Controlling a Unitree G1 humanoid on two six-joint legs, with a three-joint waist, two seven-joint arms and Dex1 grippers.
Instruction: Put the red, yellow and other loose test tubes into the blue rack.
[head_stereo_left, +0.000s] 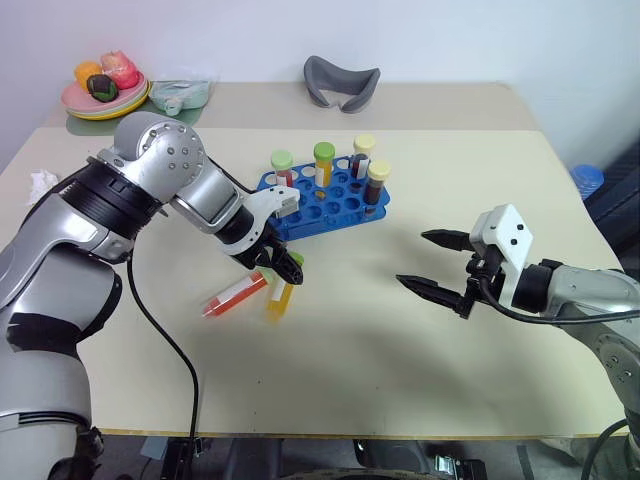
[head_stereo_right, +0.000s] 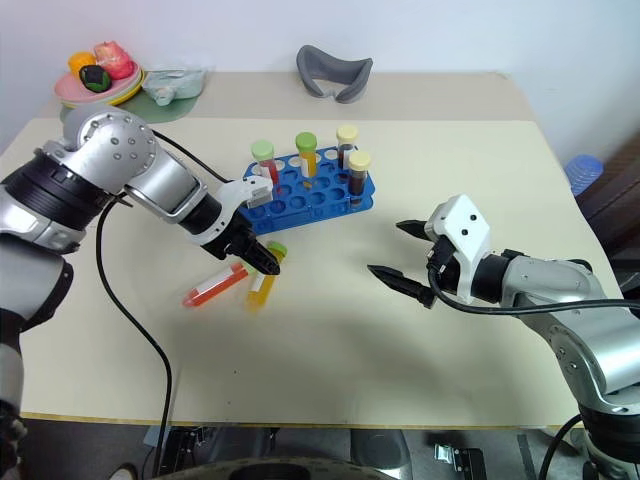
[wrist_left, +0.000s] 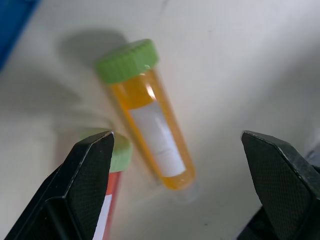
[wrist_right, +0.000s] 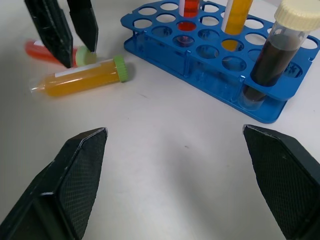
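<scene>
The yellow tube (wrist_left: 152, 132) is clear, shiny plastic with a ridged green cap (wrist_left: 127, 60) and a white paper label (wrist_left: 157, 141). The blue rack (wrist_right: 220, 55) is smooth, glossy plastic. The table (head_stereo_left: 400, 380) looks matt and smooth, and the black fingers (wrist_right: 75, 185) have a fine, rough grid pattern.

yellow tube (wrist_right: 82, 77) lying flat | blue rack (wrist_right: 220, 55) behind | left tool (wrist_right: 62, 32) over red tube (wrist_right: 45, 52)

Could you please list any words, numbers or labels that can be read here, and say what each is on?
None can be read.
Yellow tube: white label, blank as far as can be seen.
Red tube: white label, no print visible.
Blue rack: no marking visible.
</scene>
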